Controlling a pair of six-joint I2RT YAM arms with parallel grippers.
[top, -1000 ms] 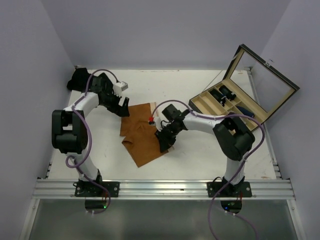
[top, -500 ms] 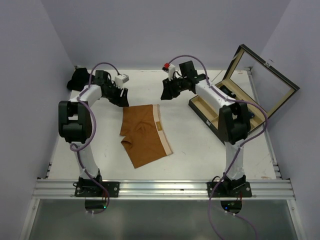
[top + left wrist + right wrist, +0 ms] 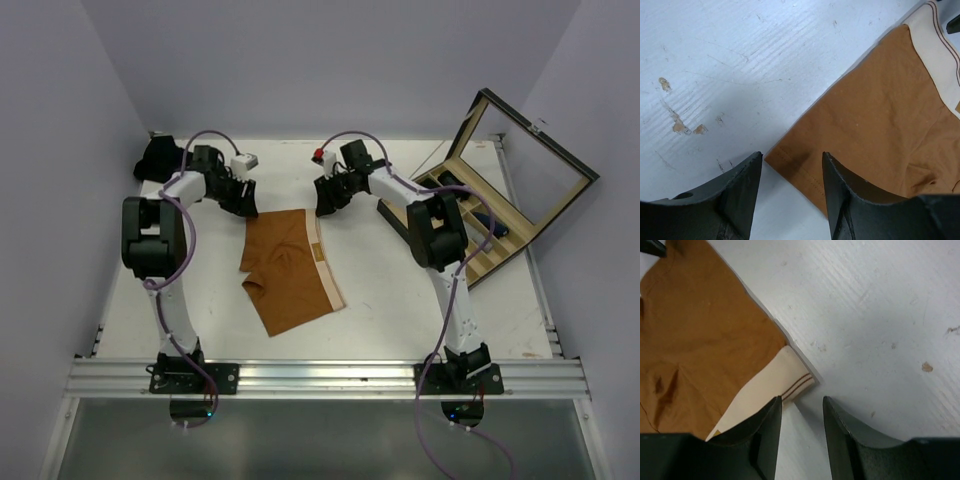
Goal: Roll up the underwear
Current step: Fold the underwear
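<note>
Left end effector [image 3: 790, 167]: mine, jaws part-way open and low over the desk [image 3: 400, 290], straddling a stitched hem corner of the rust-orange underwear [image 3: 290, 270]; nothing clamped.
Right end effector [image 3: 801, 410]: jaws apart, with the cream waistband [image 3: 771, 385] corner lying just between my fingers.
Rust-orange underwear: spread flat mid-desk, between my arms.
Dark underwear [image 3: 155, 158]: bunched in the far-left corner.
Wooden box [image 3: 497, 252]: far right, lid raised.
</note>
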